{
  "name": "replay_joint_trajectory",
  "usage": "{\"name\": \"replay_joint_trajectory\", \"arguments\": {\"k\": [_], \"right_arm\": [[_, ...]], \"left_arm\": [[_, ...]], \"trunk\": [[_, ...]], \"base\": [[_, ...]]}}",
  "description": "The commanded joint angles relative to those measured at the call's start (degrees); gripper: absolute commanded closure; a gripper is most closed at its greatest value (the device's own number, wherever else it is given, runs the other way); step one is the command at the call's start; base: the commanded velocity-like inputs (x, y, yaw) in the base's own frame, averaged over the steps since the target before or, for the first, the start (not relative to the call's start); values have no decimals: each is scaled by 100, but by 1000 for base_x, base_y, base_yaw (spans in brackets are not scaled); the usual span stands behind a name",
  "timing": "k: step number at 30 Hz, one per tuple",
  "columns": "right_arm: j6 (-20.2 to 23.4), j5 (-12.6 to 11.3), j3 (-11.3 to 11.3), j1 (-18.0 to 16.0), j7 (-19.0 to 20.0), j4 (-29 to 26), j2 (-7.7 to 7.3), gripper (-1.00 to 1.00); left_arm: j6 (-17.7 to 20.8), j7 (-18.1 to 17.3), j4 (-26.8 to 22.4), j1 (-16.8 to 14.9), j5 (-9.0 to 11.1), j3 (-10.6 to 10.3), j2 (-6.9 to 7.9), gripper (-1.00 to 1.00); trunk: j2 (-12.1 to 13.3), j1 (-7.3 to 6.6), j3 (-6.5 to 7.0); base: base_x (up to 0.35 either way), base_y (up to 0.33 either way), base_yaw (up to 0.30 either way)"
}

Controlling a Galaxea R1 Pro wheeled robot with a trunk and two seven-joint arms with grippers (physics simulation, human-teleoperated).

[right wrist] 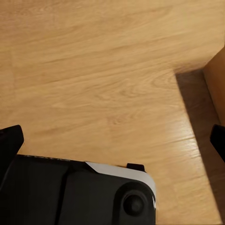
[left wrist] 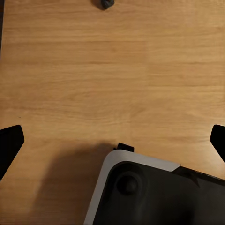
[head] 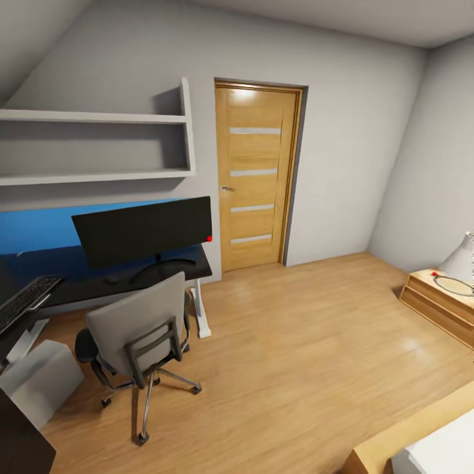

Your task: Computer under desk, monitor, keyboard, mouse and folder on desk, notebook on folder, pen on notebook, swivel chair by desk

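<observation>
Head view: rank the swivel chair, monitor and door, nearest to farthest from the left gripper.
The left gripper hangs open over bare floor beside the robot's base, so this order is judged from the robot's end of the room.
1. swivel chair, lower left, in front of the desk.
2. monitor, on the desk behind the chair.
3. door, in the far wall, centre.

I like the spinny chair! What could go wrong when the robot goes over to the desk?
1. The swivel chair stands on wheels right in front of the desk; a bump might send it rolling.
2. The keyboard lies at the desk's left end, near the edge, so a careless reach could possibly knock it off.
</observation>
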Motion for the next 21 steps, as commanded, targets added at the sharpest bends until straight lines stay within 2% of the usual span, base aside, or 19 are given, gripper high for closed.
{"name": "replay_joint_trajectory", "arguments": {"k": [1, 7, 21], "right_arm": [[-17, 25, 3, -5, -9, 4, -3, -100], [-17, 21, 3, -5, -9, 4, -5, -100], [-17, 19, 3, -5, -9, 6, -8, -100]], "left_arm": [[-10, 2, -6, 0, 13, -6, 0, -100], [-20, 1, -6, 0, 7, -16, -5, -100], [-32, -6, -6, 0, -2, -25, -8, -100]], "trunk": [[-11, 6, -9], [-11, 6, 12], [-11, 6, 64]], "base": [[228, 211, -196], [117, 106, -221], [12, 11, -262]]}}
